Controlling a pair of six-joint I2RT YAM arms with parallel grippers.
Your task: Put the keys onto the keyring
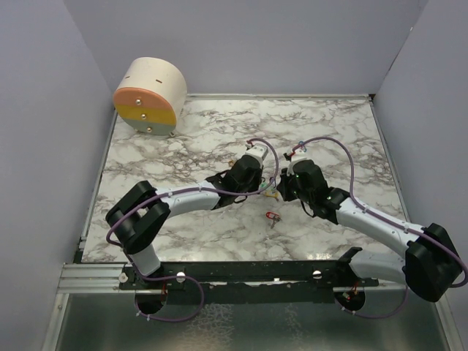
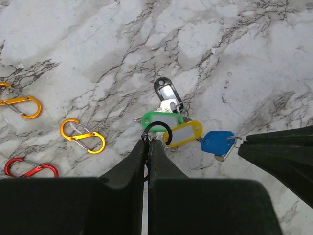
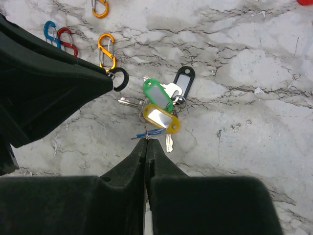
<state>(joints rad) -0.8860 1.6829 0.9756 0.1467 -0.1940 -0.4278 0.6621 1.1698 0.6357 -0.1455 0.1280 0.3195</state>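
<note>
Pinches a black keyring [image 2: 156,131] in the left gripper [image 2: 148,143], shut tight on the ring's near arc, over the middle of the bench [image 1: 219,131]. Clamps the right gripper [image 3: 145,142] the same way, fully together on the blue-tagged key [image 2: 217,142], caught at its ring end and seen edge-on from the right wrist. Sets both tips close to each other, with the keyring to the left and the blue tag to the right.

Has the remaining keys heaped on the marble just beyond the keyring. Puts the green tag [image 2: 159,119] nearest, overlapping the ring in the left wrist view, though cannot tell whether touching. Lays the yellow tag [image 2: 185,133] against the green one, toward the blue. Places the black tag [image 2: 166,90] farthest out, with silver blades poking from between the tags.

Shows a red-tagged key [image 1: 273,216] alone on the bench, closer to the near edge than the grippers.

Off to the left of the heap, finds S-shaped clips lying flat: an orange carabiner [image 2: 83,136], a second orange carabiner [image 2: 22,100], a red carabiner [image 2: 32,169] and a blue carabiner [image 3: 50,32].

At the far left corner, carries a round cream drum [image 1: 150,96] with pink, yellow and grey bands on its face.
</note>
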